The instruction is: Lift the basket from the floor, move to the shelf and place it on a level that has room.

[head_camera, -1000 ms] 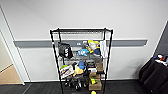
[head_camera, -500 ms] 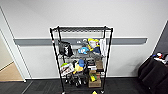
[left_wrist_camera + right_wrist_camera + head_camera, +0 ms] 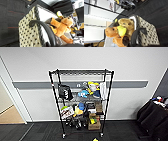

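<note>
The basket is cream with dark flecks, a dark braided rim and white lining, and an orange plush toy lies in it. A dark loop handle arches over its rim close to the left wrist camera. In the right wrist view the basket holds brown plush toys and a yellow-green ball, with its other handle close to that camera. The shelf stands ahead against the white wall on the dark carpet floor. Its top level looks bare, and the lower tiers are crowded.
A grey rail runs along the wall behind the rack. A doorway with tan wooden flooring opens at the left. Dark furniture stands at the right. A cardboard box sits on the rack's bottom tier.
The rack shows slightly larger in the head view than a second ago, so the camera has come a little closer. Nothing on the rack has moved.
</note>
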Tool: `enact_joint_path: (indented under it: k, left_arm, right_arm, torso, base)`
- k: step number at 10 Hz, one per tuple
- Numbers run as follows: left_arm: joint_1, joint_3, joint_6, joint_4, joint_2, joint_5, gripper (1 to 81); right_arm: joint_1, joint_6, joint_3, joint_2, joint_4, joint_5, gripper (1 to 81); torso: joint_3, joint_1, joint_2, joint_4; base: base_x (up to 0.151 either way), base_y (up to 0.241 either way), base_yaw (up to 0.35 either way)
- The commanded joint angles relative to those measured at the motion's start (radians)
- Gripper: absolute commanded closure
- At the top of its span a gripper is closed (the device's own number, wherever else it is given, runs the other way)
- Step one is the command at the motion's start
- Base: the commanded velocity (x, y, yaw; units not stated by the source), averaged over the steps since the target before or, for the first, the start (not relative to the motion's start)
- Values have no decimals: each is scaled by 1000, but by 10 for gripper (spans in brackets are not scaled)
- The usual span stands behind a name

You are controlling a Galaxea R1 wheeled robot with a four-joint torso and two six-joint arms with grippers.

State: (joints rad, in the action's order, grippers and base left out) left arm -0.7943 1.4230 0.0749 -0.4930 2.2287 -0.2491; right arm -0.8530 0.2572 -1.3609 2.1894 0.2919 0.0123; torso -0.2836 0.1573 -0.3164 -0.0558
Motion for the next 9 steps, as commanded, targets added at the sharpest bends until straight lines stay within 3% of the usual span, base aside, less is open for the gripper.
enact_joint_path:
  k: [1, 5, 6, 7, 9]
  left_arm:
    - [123, -35, 3, -15, -23, -30, 811]
    - [123, -35, 5, -13, -41, -36, 811]
    - [123, -33, 5, -13, -38, -36, 811]
    - [122, -30, 5, -13, -36, -36, 811]
    - [122, -27, 5, -13, -23, -36, 811]
  right_arm:
    - [117, -1, 23, 0, 0, 3, 811]
    - [108, -1, 0, 52, -4, 3, 811]
    - [107, -1, -4, 54, -4, 3, 811]
    - [107, -1, -9, 54, -4, 3, 811]
    - [100, -1, -15, 63, -4, 3, 811]
  torso:
    - [75, -62, 96, 0]
    - [121, -137, 213, 0]
    - [84, -157, 245, 0]
    - [91, -109, 167, 0]
    - [98, -119, 182, 0]
  base:
    - [0, 0, 0]
    - [0, 0, 0]
    - [0, 0, 0]
    - [0, 0, 0]
    - [0, 0, 0]
